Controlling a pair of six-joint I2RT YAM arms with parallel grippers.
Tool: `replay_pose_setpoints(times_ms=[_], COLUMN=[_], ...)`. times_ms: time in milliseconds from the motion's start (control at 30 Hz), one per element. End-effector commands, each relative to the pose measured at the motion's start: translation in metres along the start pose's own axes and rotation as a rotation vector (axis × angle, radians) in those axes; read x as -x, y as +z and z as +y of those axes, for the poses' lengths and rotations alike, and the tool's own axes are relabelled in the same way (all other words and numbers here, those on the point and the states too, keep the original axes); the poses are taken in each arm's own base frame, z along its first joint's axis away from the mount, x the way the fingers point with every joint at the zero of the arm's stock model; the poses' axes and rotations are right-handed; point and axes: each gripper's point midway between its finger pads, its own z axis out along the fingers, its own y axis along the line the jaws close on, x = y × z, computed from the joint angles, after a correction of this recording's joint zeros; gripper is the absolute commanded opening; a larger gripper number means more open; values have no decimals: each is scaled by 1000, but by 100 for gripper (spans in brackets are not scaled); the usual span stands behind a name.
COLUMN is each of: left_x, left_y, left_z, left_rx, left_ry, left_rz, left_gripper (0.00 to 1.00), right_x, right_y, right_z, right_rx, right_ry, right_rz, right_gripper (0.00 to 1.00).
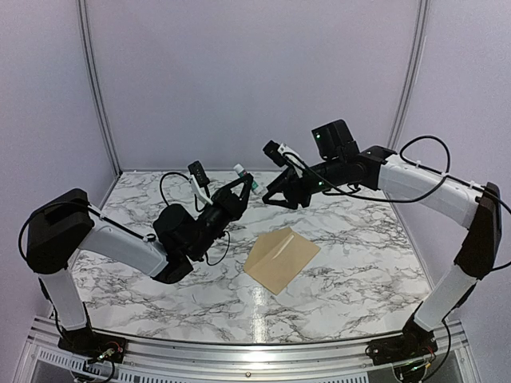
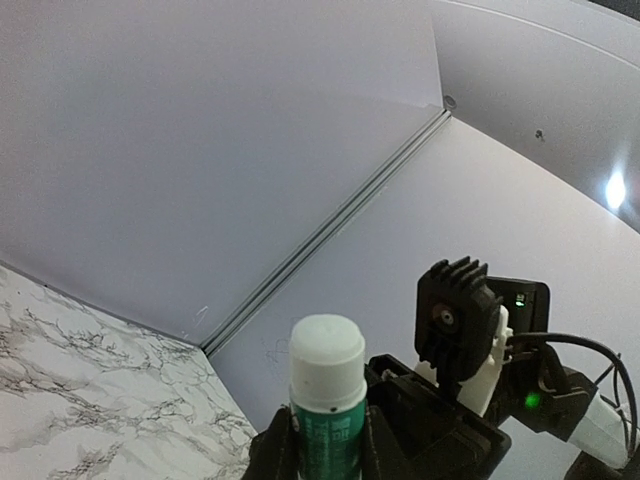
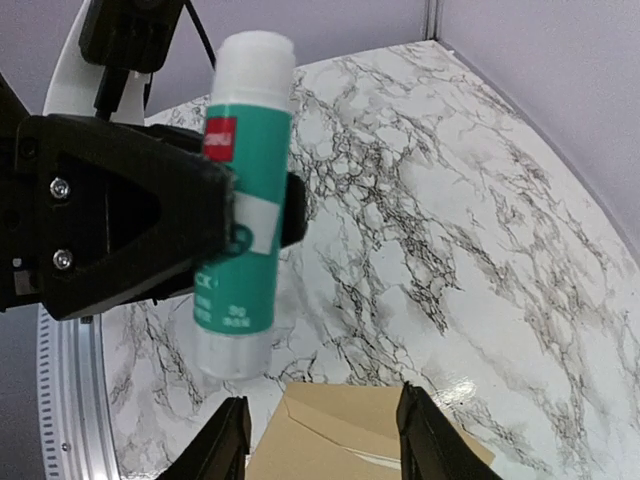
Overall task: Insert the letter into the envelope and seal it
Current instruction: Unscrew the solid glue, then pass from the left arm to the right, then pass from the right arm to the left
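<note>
Tan kraft envelope (image 1: 281, 259) lies flat on the marble worktop (image 1: 375, 239) between our 2 arms. A thin pale strip (image 3: 352, 456) shows at its mouth; whether that is the letter we cannot tell. Our left pincer (image 2: 328, 455) is clamped on a green glue stick (image 3: 245, 190) held above the worktop. Our right pincer (image 3: 322, 425) hangs just beside the stick, fingers apart.

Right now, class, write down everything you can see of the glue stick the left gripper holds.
The glue stick is a plastic-looking cylinder with a teal-green label, a small red patch near the top, and white ends. It is tilted to one side, raised above the marble table, clamped round its middle by the left gripper. Nothing else touches it.
</note>
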Motion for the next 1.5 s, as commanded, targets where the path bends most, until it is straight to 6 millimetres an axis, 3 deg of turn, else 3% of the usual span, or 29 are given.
replay_pose_setpoints(times_ms=[0, 200, 367, 667, 733, 900, 1000, 1100, 1233, 1467], left_x=[13, 9, 10, 10, 8, 6, -7, -10, -15, -12], left_y=[-1, -2, -3, -4, -3, -8, -21, -47, -71, -85], left_z=[-5, -5, -6, -6, -5, -2, 12, 16, 20, -3], left_rx=[-1, -7, -9, -8, -3, 40, 122, 129, 101, -74], left_ry=[-2, -20, -17, -17, -10, 81, 253, 496, 896, 1389], left_rz=[-29, -17, -11, -11, -3, 59, 221, 354, 604, 909], left_gripper=[0, 0, 0, 0, 13, 65, 72, 77, 80, 58], right_x=[7, 21, 34, 34, 32, 26, 15, -1, -23, -48], right_y=[4, 17, 16, 18, 18, 16, 7, -2, 1, 9], right_z=[7, 11, 12, 17, 17, 18, 10, -2, 7, 35], right_rx=[-128, -129, -137, -117, -111, -42, 15, 23, 113, 306], right_ry=[-152, -156, -161, -152, -146, -97, -49, -30, -15, 81], right_rz=[56, 54, 28, 26, 29, 18, 28, 68, 121, 165], right_gripper=[47, 49, 47, 12, 10, 8, 7, 7, 8, 8])
